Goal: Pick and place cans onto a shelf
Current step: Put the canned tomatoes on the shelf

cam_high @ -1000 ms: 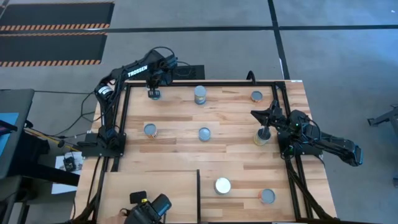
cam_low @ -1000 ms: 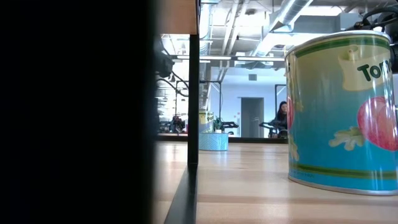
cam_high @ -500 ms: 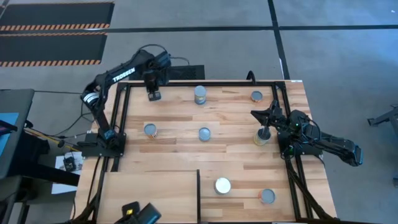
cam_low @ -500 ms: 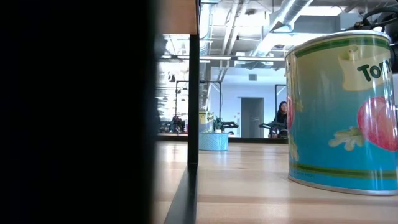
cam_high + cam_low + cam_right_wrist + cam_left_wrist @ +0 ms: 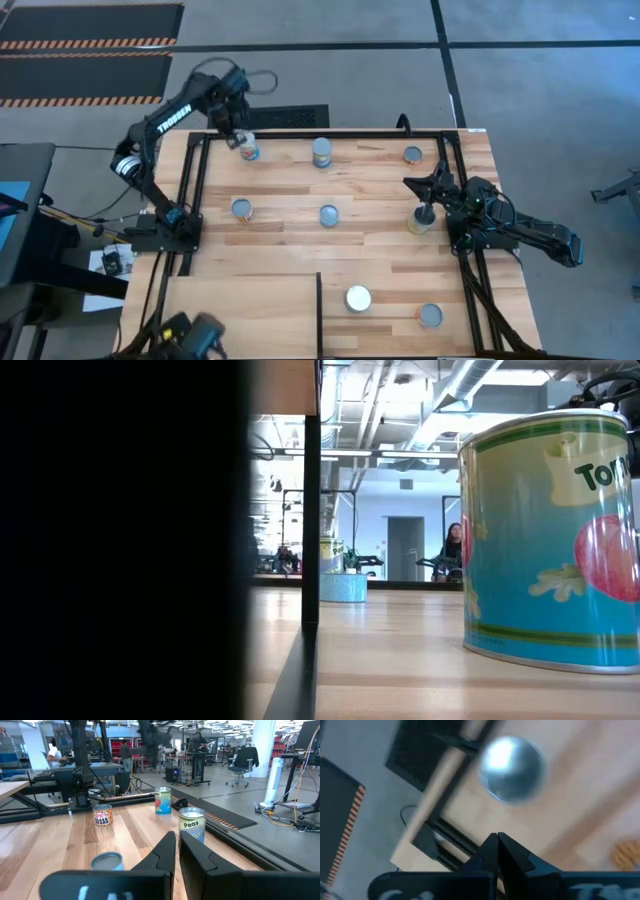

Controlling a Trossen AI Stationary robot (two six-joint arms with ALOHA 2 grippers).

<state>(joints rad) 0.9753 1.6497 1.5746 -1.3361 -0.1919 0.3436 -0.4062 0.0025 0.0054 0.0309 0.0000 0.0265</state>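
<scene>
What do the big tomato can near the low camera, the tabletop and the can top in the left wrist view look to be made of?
Tomato can: likely metal under a glossy printed paper label, judging by the thin silvery rim at its base. Tabletop: pale wood planks joined in strips, smooth satin finish with visible grain. Can top: bare silvery metal with a bright highlight, though the view is blurred.

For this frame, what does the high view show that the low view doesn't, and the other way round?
Only the high view shows both arms: the left pincer beside a corner can, and the right pincer over an edge can on the right side. Only the low view shows a tomato can with its label up close, and a person seated in the room behind. Both show the wooden tabletop with cans standing on it.
</scene>
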